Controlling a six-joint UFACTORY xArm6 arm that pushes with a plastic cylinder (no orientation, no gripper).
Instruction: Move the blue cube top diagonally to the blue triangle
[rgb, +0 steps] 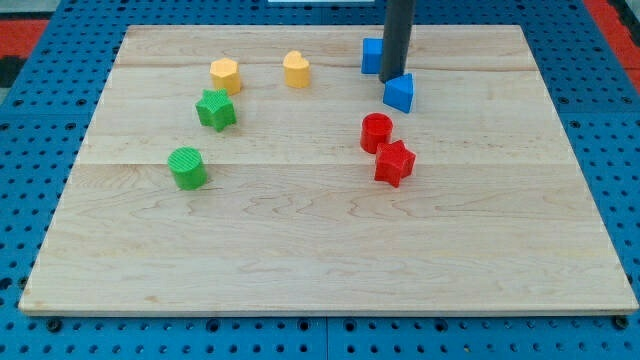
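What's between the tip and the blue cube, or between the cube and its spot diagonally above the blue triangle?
Nothing visible. My tip sits between the blue cube and the blue triangle, close to both; the rod hides part of the cube. No other block lies between them; the red blocks sit lower in the view.

The pale wooden board (330, 240) shows fine grain and a smooth, matt finish. It lies on a blue perforated base (30, 180) that looks like hard plastic or painted metal. The green ribbed plastic cylinder (187, 167) and the red ribbed plastic star block (394, 162) have layered, matt sides, and the dark matt rod (398, 35) looks smooth.
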